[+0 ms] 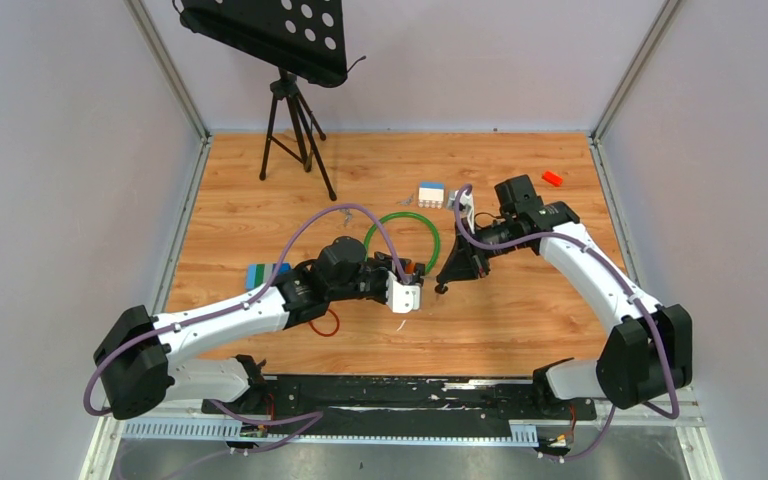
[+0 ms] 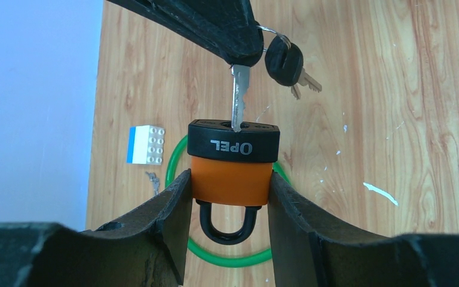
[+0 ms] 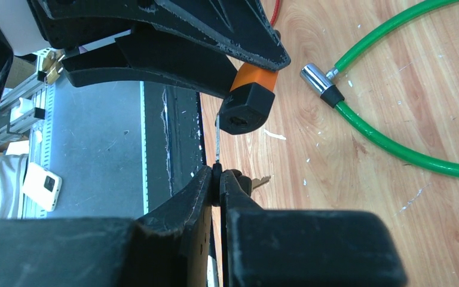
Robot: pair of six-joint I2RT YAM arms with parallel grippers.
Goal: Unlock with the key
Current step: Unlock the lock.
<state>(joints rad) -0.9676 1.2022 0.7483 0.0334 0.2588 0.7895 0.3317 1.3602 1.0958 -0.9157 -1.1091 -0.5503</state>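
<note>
- Top external view: the left arm (image 1: 230,315) reaches from the lower left to the middle of the wooden counter (image 1: 520,320). The left jaws are clamped on the orange padlock (image 1: 415,268) at the centre of the frame.
- The right arm (image 1: 580,260) bends in from the lower right, and the tip of the right jaws sits just right of the padlock. From this view I cannot tell how they stand.
- A green cable loop (image 1: 430,235) lies just above the padlock, and a white and blue block (image 1: 431,194) lies above that.
- A red block (image 1: 553,178) sits near the upper right of the counter, and a tripod (image 1: 295,120) carrying a black perforated panel stands at the upper left.
- Left wrist view: the 2 fingers (image 2: 167,209) of the left jaws grip the padlock's orange body at the lower centre. Its black cap, marked OPEL, faces the top of the frame and its shackle hangs at the bottom.
- The key (image 2: 239,98) comes down from the right jaws at the top centre. Its blade tip is beside the keyway, at the cap's edge, and the whole blade remains outside.
- 2 spare keys (image 2: 287,63) dangle on a ring just right of the key. The block lies at the left, and the green loop lies behind the lock.
- Right wrist view: the right jaws are nearly closed, pinching the key's head at the centre. The thin blade runs up to the padlock's black end, but its tip is beside the keyway.
- The cable's chrome end (image 3: 315,79) lies on the wood just right of the padlock.
</note>
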